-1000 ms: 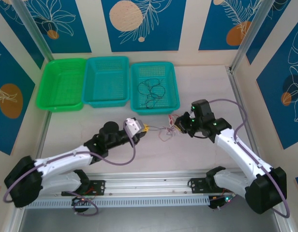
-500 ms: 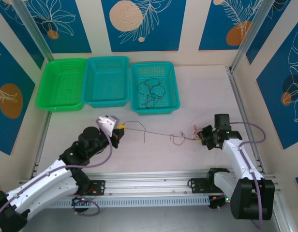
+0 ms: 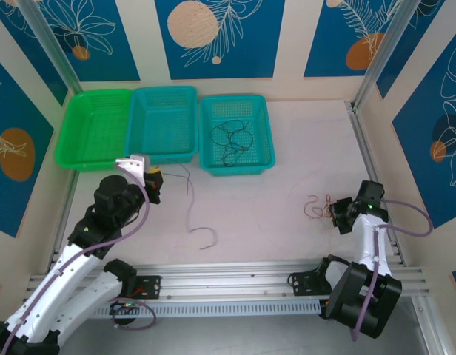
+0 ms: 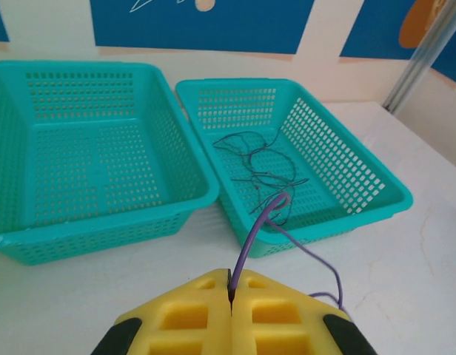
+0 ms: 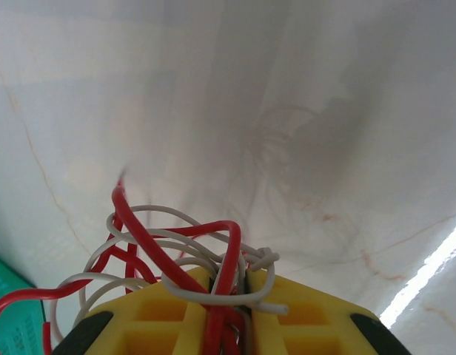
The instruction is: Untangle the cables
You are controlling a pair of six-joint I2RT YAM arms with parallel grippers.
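Observation:
My left gripper is shut on one end of a thin purple cable. That cable trails loose over the table to a hooked end near the middle. At the right, my right gripper is part open around a small tangle of a red cable and a white cable; their loops hang out to its left. A black cable lies curled inside the right teal basket.
Three baskets stand in a row at the back: a green one, a middle teal one and the right teal one. Aluminium posts and walls close in both sides. The mounting rail runs along the near edge.
Both arms drew apart. The left gripper pulled the purple cable left and back, free of the clump. The right gripper carried the red and white tangle right and nearer.

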